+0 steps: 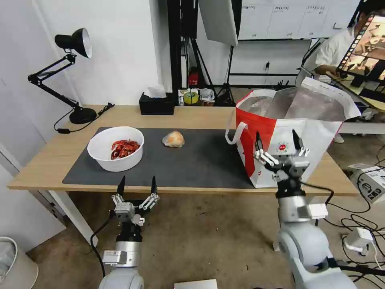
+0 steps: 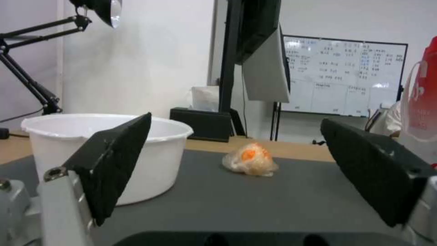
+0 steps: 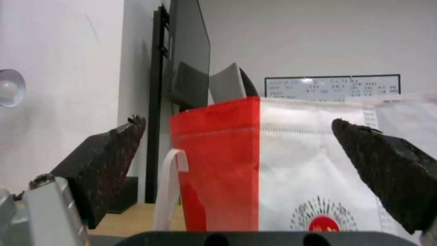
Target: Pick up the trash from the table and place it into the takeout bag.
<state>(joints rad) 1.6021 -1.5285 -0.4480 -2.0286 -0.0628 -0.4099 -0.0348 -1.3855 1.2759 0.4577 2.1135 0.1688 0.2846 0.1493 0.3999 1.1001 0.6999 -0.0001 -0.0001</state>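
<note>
Standing upright mouth-up, takeout bag, left claw and right claw both spread wide, empty.

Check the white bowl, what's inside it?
The bowl holds a small heap of red crayfish shells, seen from the head view. Whatever lies beneath the heap is covered, and from the left wrist view the bowl's wall hides the contents.

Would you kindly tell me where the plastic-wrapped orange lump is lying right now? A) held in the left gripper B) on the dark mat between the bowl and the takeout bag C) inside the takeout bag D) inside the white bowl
B: the plastic-wrapped orange lump rests on the dark mat, apart from the white bowl and the takeout bag; the left gripper is open and empty.
</note>
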